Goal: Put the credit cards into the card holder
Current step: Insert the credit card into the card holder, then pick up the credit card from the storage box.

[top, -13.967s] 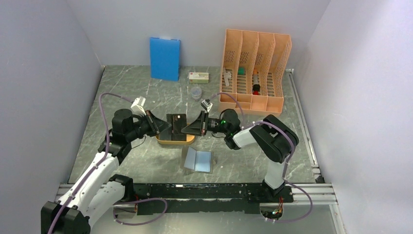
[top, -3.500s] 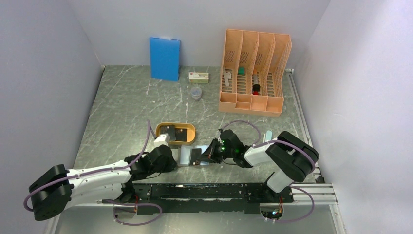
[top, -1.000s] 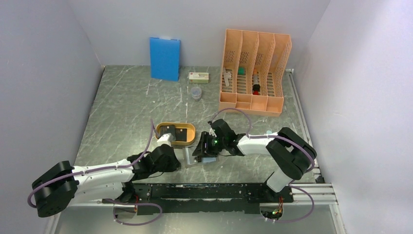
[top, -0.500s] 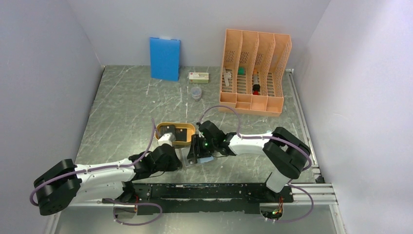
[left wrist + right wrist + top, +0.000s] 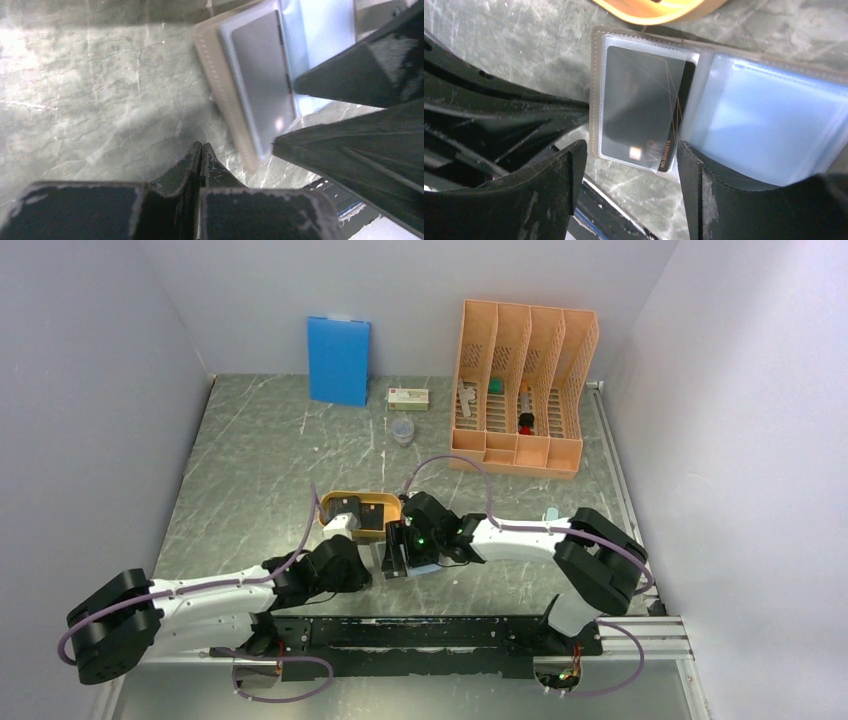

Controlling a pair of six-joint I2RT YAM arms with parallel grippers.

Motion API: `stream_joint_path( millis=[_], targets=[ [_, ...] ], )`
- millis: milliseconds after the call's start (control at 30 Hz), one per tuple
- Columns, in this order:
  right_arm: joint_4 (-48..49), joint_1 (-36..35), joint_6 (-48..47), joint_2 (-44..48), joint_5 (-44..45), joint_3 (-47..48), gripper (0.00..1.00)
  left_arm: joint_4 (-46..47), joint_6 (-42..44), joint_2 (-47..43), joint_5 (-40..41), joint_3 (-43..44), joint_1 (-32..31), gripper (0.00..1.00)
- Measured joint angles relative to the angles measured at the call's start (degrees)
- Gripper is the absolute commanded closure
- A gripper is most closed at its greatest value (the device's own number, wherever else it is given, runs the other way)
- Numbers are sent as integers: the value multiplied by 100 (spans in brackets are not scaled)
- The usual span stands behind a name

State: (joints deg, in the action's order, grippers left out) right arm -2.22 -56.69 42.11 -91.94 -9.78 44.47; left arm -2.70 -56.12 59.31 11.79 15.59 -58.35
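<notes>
Since the view 3.5 s back, the right claw (image 5: 630, 150) has travelled left across the card holder (image 5: 769, 125) and now hangs over its left half, fingers spread and gripping nothing. 1 credit card (image 5: 639, 100) sits almost wholly inside the left clear pocket, with only a dark strip along its right edge still showing at the pocket mouth. A 2nd card (image 5: 345, 508) lies in the orange tray (image 5: 385, 502) just behind the holder. The left claw (image 5: 200, 150) is pressed together, its tip low on the table (image 5: 260, 460) just beside the holder's left edge; whether it touches is unclear.

The card looks light, stiff and slick, so a nudge on that exposed edge should seat it. The holder is light and soft and would likely skate on the smooth table, so it probably needs bracing at its left edge
</notes>
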Motion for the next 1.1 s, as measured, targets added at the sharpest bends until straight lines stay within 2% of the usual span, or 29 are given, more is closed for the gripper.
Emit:
stream_joint_path(
  millis=[300,400,533,667,833,1000,1100],
  targets=[
    [-787,-44,-20,1005,570,7,26,-1038,-4,-680,125,4,0,91],
    [-966,-44,-2,1423,866,11,28,-1613,-7,-1008,221,146,0,83],
    [-890,-44,11,1871,1228,44,31,-2498,4,-1526,723,813,0,66],
    [-415,-44,42,1788,1401,181,34,-2964,146,-1690,1445,1716,76,60],
    [55,-44,92,807,1408,946,35,-2968,629,-1167,1768,2568,957,61],
    [393,-17,208,-428,1196,1799,35,-2728,1047,-492,1191,2531,2433,64],
    [446,52,280,-964,992,2098,35,-2612,1167,-278,796,2365,3034,65]
  ],
)
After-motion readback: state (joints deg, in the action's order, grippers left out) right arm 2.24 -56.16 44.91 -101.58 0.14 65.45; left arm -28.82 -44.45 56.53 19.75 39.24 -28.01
